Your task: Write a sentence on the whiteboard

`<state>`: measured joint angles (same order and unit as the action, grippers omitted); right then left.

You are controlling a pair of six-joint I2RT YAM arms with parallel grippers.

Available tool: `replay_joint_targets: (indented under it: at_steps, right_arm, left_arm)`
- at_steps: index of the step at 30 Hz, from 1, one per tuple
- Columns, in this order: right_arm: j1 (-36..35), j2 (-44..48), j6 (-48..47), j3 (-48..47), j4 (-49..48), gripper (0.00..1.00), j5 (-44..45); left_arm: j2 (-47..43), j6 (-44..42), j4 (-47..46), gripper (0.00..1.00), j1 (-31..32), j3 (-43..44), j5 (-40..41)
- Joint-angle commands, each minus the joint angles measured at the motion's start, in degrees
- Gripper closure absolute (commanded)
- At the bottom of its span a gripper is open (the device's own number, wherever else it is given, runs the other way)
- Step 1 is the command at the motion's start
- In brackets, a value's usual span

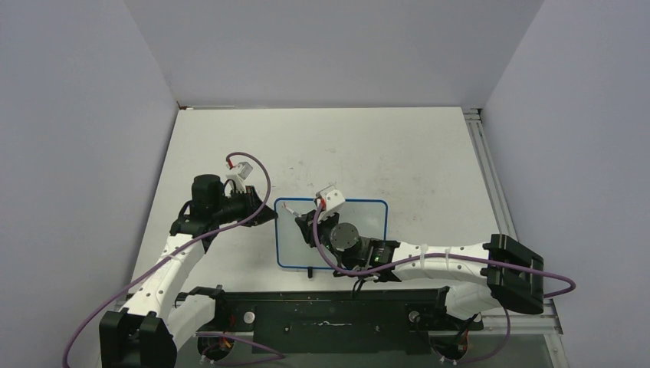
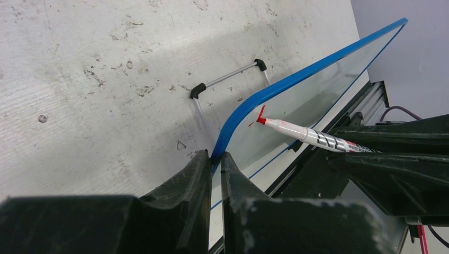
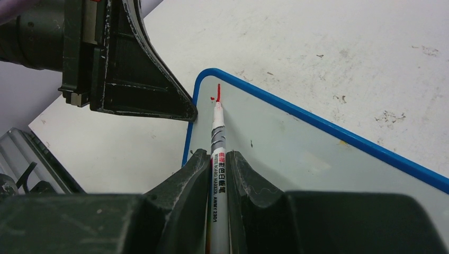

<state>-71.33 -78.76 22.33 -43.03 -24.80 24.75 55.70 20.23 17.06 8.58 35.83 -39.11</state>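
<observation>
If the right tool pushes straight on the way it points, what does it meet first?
The whiteboard: the marker held in the right tool seems to touch it near the corner; depth unclear.

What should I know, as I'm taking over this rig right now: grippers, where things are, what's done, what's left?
Left gripper: shut on the blue frame of the whiteboard, near its far-left corner, apparently steadying it.
Right gripper: shut on the red marker, with the tip at the board close to that same corner.
Done: one short red stroke and a small tick beside it.
Left: almost the whole sentence; the rest of the board shows no writing.
</observation>
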Motion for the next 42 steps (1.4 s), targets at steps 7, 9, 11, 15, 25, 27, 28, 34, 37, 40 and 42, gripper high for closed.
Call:
replay_joint_targets:
  at_steps: [7,9,11,15,25,27,28,34,37,40,42]
  right_arm:
    - [-1.4,0.7,1.8,1.8,1.5,0.95,2.0]
    - [-1.9,0.8,2.0,1.9,2.0,0.95,2.4]
    - [-2.3,1.0,2.1,2.0,2.3,0.95,2.8]
    - [-3.2,1.3,2.6,2.4,3.0,0.95,3.5]
    - [-5.6,4.7,0.1,0.7,3.3,0.95,5.0]
    - [-5.9,5.4,-0.3,0.1,3.3,0.95,5.7]
    - [-5.9,5.6,-0.4,0.0,3.2,0.95,6.0]
    - [-5.5,5.2,-0.8,-0.6,2.9,0.95,8.6]
    - [-5.2,4.8,-1.3,-0.7,1.9,0.95,8.6]
    - [-5.0,4.4,-1.7,-0.7,0.9,0.95,8.6]
    - [-5.0,4.2,-2.1,-0.6,0.0,0.95,8.4]
  left_arm:
    - [-0.2,-0.4,-0.4,0.96,0.6,2.0,-1.6]
    - [-0.2,-0.4,-0.3,0.96,0.6,2.0,-1.5]
    - [-0.3,-0.4,-0.4,0.96,0.5,2.0,-1.5]
    - [-0.3,-0.4,-0.3,0.96,0.6,2.0,-1.5]
    - [-0.4,-0.5,-0.3,0.96,0.7,2.0,-1.5]
    - [-0.3,-0.5,-0.3,0.96,0.7,2.0,-1.4]
    - [-0.2,-0.5,-0.3,0.96,0.7,2.0,-1.5]
    - [-0.3,-0.5,-0.2,0.96,0.8,2.0,-1.4]
    - [-0.3,-0.5,-0.2,0.96,0.9,2.0,-1.5]
    - [-0.2,-0.5,-0.2,0.97,0.9,2.0,-1.6]
    - [-0.2,-0.5,-0.2,0.97,0.9,2.0,-1.5]
